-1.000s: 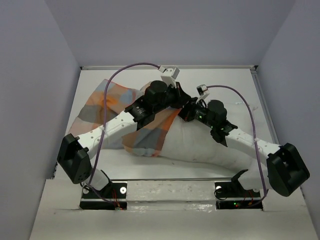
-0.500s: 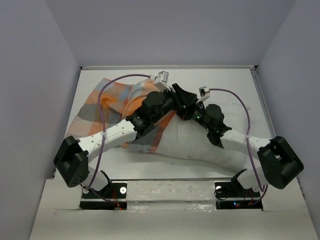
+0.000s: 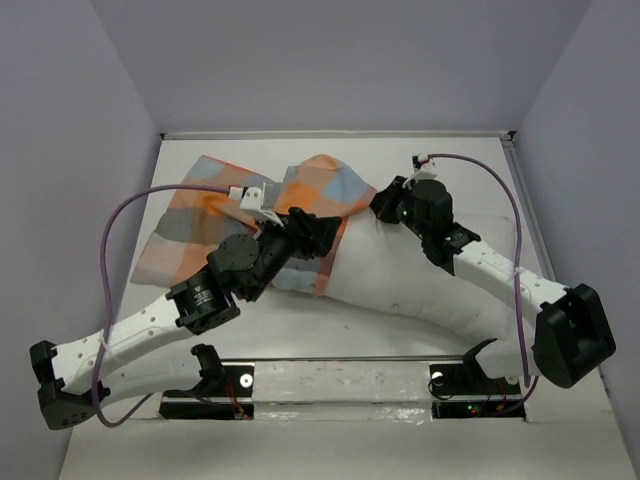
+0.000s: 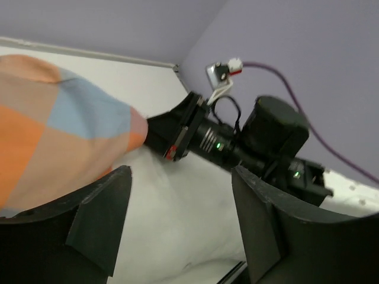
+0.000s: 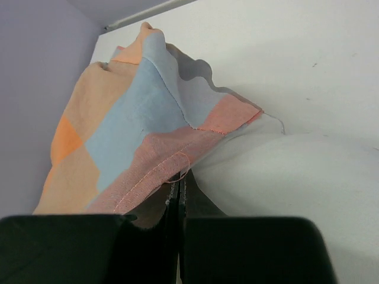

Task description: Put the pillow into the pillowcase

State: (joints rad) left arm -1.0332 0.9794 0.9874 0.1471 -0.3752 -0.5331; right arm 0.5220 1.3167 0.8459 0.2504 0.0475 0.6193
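Observation:
The orange, blue and tan checked pillowcase (image 3: 215, 205) lies at the left of the table, its open end draped over the left end of the white pillow (image 3: 410, 285). My right gripper (image 3: 381, 204) is shut on the pillowcase hem (image 5: 155, 171) at that open end, with the pillow (image 5: 296, 177) just beside its jaws. My left gripper (image 3: 325, 232) hovers open over the case's edge. In the left wrist view its fingers (image 4: 98, 210) straddle bare pillow (image 4: 177, 201) and hold nothing, while the pillowcase (image 4: 59, 130) and the right gripper (image 4: 169, 133) lie ahead.
The white table (image 3: 470, 165) is boxed in by purple walls at the left, back and right. Purple cables (image 3: 150, 200) loop above both arms. The left arm's elbow (image 3: 205, 300) sits low near the front left, and the right arm (image 3: 500, 270) crosses over the pillow.
My left gripper has opened, let go of the pillowcase and pulled back toward the near left. The right gripper, still shut, has shifted toward the back with the hem.

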